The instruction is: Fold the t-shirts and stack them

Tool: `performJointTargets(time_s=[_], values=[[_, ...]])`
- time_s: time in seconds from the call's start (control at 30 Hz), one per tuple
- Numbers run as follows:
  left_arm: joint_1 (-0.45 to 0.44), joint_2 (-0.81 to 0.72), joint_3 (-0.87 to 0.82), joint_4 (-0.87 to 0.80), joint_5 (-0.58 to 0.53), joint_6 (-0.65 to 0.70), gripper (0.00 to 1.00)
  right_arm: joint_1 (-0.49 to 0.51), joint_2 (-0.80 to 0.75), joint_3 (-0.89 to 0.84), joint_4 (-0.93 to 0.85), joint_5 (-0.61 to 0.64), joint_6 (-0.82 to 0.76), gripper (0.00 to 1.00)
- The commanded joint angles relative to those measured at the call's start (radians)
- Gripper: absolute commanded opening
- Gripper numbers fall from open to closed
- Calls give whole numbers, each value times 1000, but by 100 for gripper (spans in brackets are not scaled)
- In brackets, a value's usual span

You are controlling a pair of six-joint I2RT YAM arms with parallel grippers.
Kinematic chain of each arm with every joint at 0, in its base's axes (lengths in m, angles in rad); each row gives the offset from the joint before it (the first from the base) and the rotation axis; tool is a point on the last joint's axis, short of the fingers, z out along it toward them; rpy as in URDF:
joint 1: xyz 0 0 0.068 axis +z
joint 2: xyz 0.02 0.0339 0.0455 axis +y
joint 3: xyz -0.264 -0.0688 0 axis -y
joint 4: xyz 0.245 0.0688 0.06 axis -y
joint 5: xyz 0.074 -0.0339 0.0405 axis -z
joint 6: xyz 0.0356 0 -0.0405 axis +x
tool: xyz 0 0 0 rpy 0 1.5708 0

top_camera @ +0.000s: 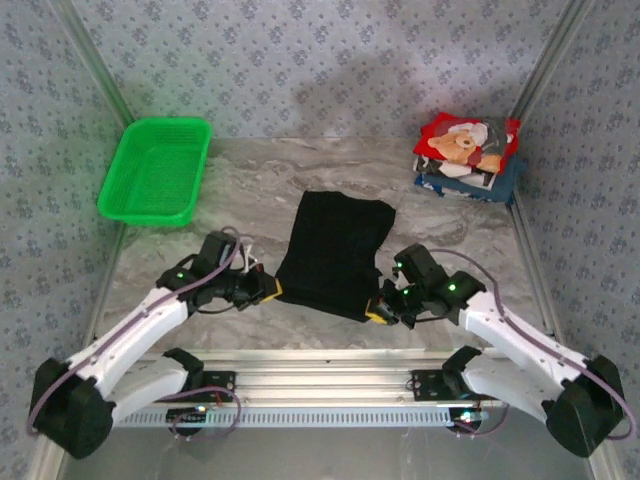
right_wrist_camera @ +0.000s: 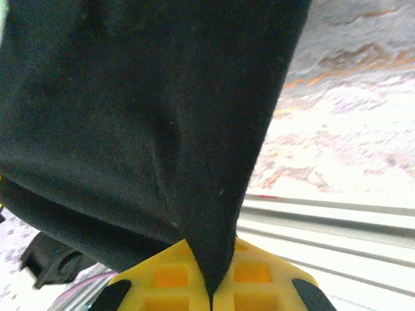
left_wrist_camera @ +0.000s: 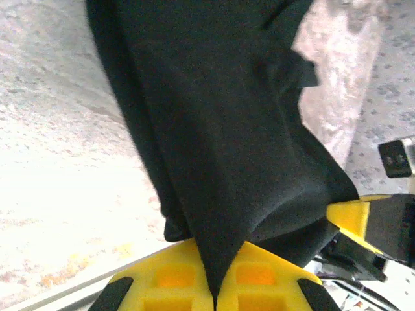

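A plain black t-shirt (top_camera: 335, 252) lies lengthwise on the marble table, folded into a narrow panel. My left gripper (top_camera: 272, 292) is shut on its near left corner, and in the left wrist view the black cloth (left_wrist_camera: 220, 129) is pinched between the yellow pads (left_wrist_camera: 162, 278). My right gripper (top_camera: 378, 313) is shut on the near right corner, where the black cloth (right_wrist_camera: 162, 116) runs down into the closed yellow pads (right_wrist_camera: 259, 278). A stack of folded t-shirts (top_camera: 468, 158) sits at the back right, a red one with a teddy-bear print (top_camera: 467, 142) on top.
A green mesh basket (top_camera: 156, 172) stands at the back left. Patterned walls close in the table on three sides. An aluminium rail (top_camera: 320, 385) runs along the near edge between the arm bases.
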Motion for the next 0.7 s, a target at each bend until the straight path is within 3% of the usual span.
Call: performJointTargets(time_s=[0.0,0.27,0.67], values=[[18,-21,82,-115,-76,-21,0,7,-12,90,-198,72,69,0],[106,161,288,-72,-8,49,0,-164,147,353,-289,-5,-131,0],[196,519,489,63,49,121,0,-425,577,604,-251,-194,-429,0]])
